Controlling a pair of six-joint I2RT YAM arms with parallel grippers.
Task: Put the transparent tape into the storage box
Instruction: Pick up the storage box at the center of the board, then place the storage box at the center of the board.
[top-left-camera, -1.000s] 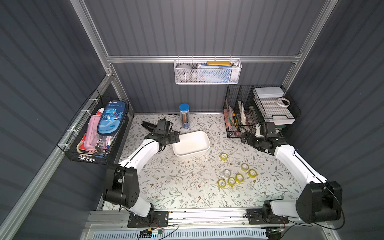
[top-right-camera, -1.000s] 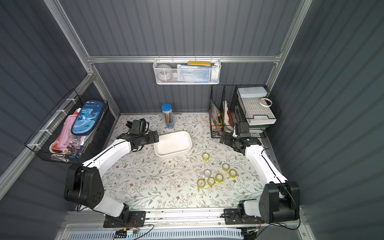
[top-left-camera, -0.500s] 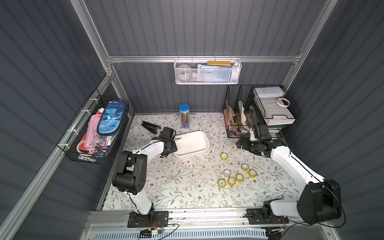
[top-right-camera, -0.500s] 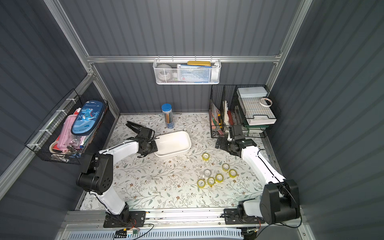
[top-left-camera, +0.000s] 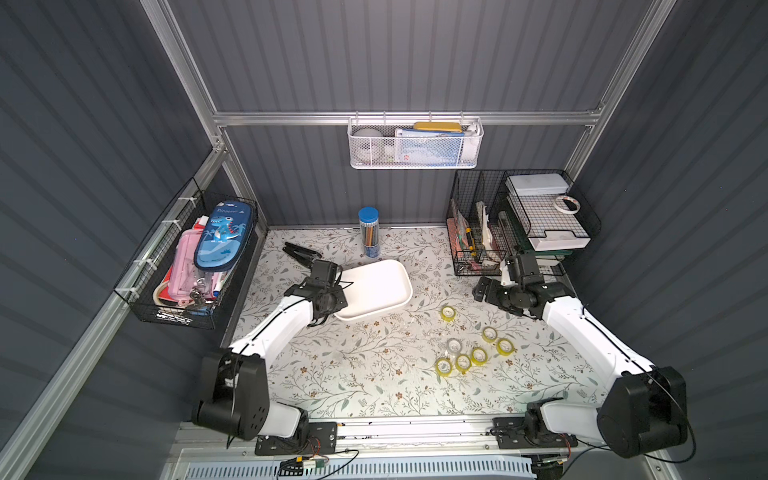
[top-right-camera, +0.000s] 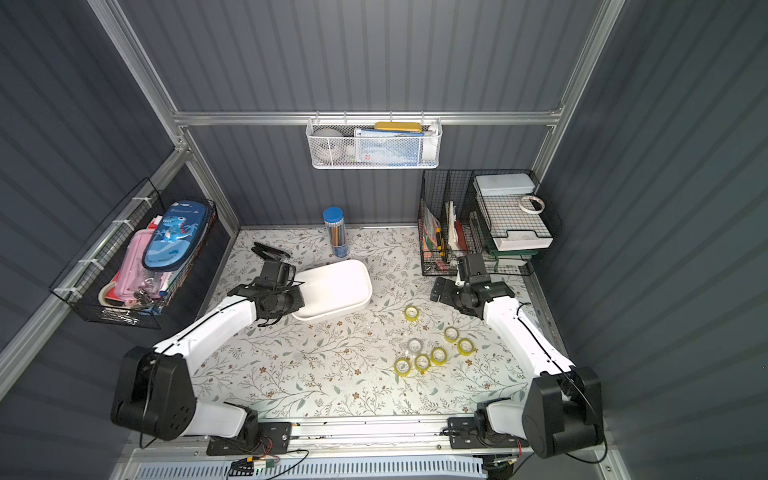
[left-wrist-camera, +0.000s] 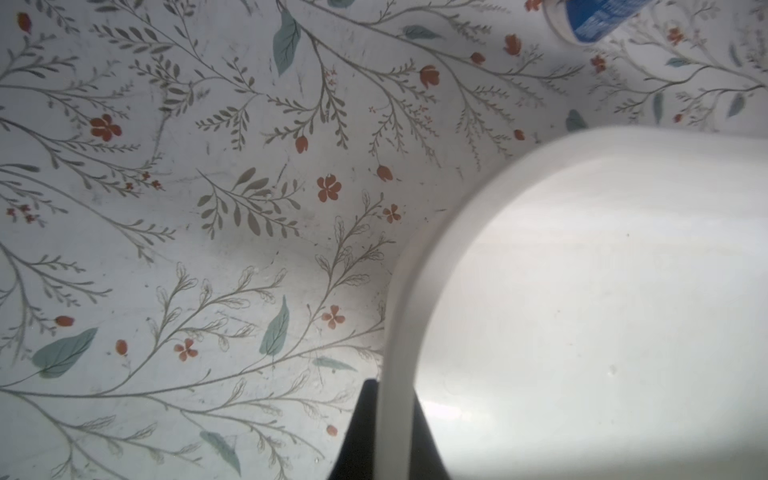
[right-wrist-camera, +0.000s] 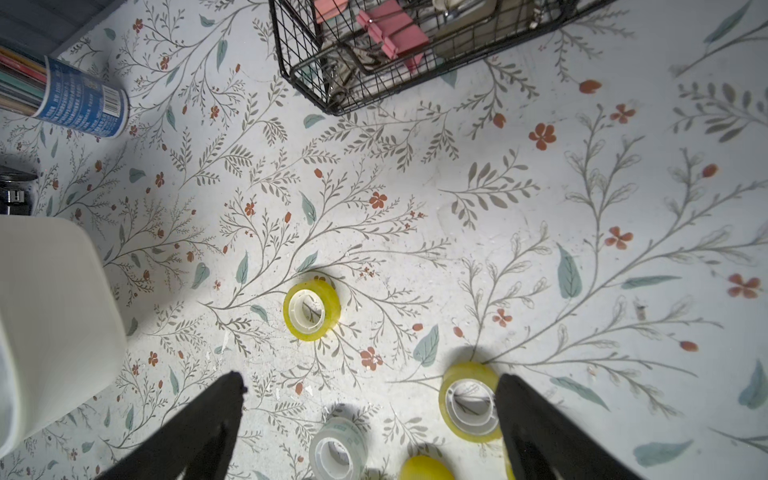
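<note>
Since a second ago my left gripper (left-wrist-camera: 392, 432) has swung in and clamped the storage box (top-left-camera: 376, 286) rim at its 9 o'clock end, while my wide-open right gripper (right-wrist-camera: 370, 380), the nearer arm, has the nearest tape roll (top-left-camera: 448, 312) at its 8 o'clock on the table, one of seven lying flat beside the single box.

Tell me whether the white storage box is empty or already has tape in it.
Empty. The storage box shows only bare white floor in both top views; the tape rolls lie outside on the table.
</note>
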